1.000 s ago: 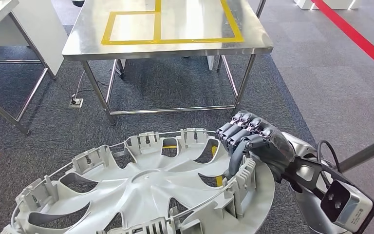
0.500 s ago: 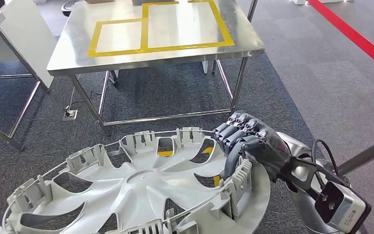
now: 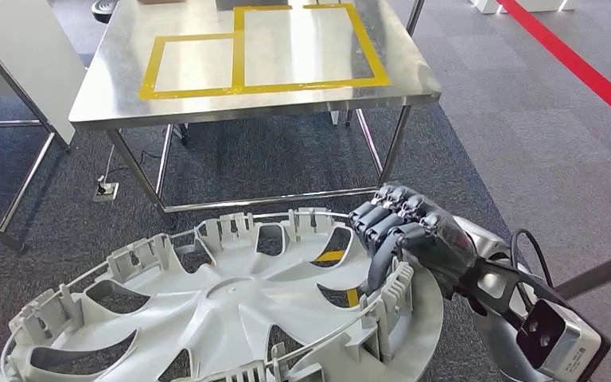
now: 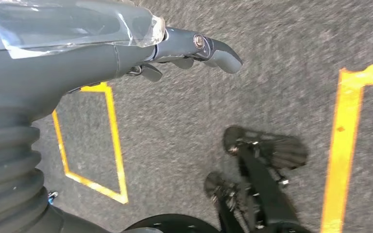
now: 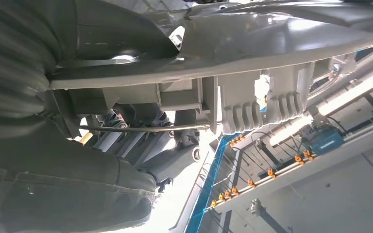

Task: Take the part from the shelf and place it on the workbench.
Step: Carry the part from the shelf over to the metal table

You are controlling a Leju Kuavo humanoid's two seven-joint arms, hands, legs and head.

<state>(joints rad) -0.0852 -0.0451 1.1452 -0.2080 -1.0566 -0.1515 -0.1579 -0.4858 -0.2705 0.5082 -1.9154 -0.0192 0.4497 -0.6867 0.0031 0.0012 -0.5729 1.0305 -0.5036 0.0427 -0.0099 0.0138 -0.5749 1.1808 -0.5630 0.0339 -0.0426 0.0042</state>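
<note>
grey wheel cover (image 3: 231,310) gripped by right hand (image 3: 414,235); steel workbench (image 3: 111,87) ahead

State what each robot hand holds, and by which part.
Right robot hand grips the white wheel cover by its rim. Left robot hand holds nothing.

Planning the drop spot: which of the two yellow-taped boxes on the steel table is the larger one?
The right-hand taped box is larger: it reaches further back on the workbench than the smaller box beside it.
</note>
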